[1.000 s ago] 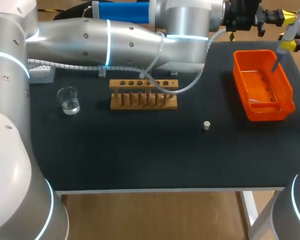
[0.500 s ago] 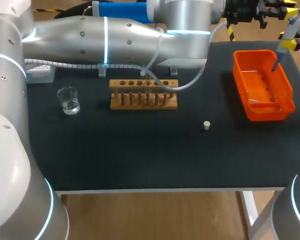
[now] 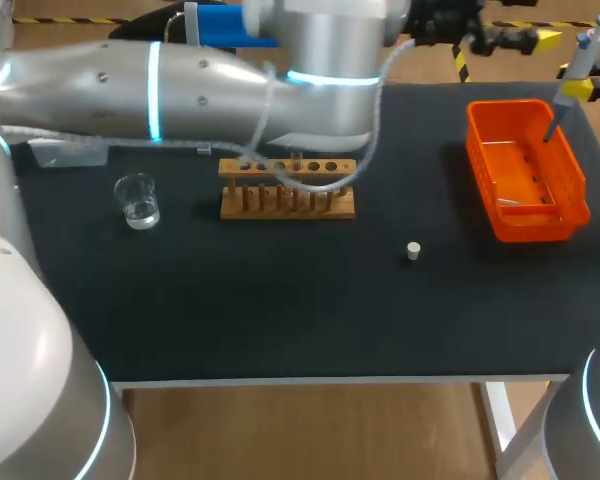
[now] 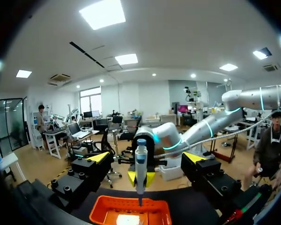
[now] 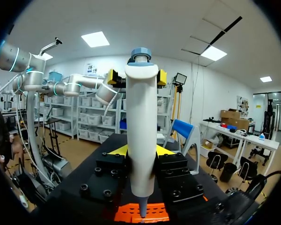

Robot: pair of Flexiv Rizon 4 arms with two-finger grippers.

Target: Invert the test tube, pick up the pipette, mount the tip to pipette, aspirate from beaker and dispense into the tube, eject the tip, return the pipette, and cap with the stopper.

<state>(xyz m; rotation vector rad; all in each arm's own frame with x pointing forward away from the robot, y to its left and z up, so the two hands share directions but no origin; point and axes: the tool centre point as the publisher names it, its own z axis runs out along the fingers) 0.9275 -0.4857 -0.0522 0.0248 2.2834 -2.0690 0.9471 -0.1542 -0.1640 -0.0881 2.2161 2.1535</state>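
In the head view the left arm (image 3: 180, 85) lies across the back of the black table (image 3: 280, 320) and hides much of the far edge. Under it only a corner of a white box (image 3: 75, 152) shows, too little to name. The arm's cable loops over the wooden rack (image 3: 287, 190), and I cannot tell whether a test tube stands in any of its holes. The beaker (image 3: 137, 200) holds a little clear liquid and stands near the rack, off its left end. The stopper (image 3: 413, 251) sits alone on bare table between the rack and the orange basket (image 3: 477, 150). The left gripper (image 3: 525, 40) hangs past the table's back edge. The right gripper (image 3: 580, 90) is cut off at the side, clamped on the pipette (image 3: 572, 65), whose thin end points down over the basket.

From the left wrist, the left gripper (image 4: 147, 158) stands released, its yellow-tipped fingers (image 4: 100, 157) wide apart and touching nothing. Ahead of it the pipette (image 4: 140, 161) hangs upright in the right gripper (image 4: 140, 178), above the basket (image 4: 103, 213). A pale thing lies in the basket, too blurred to make out.

From the right wrist, the pipette (image 5: 141, 117) fills the middle, gripped from both sides by the right gripper (image 5: 141, 151). The pipette largely hides the left gripper (image 5: 137, 76) beyond it (only two yellow tips show). The basket (image 5: 126, 213) is mostly hidden below.
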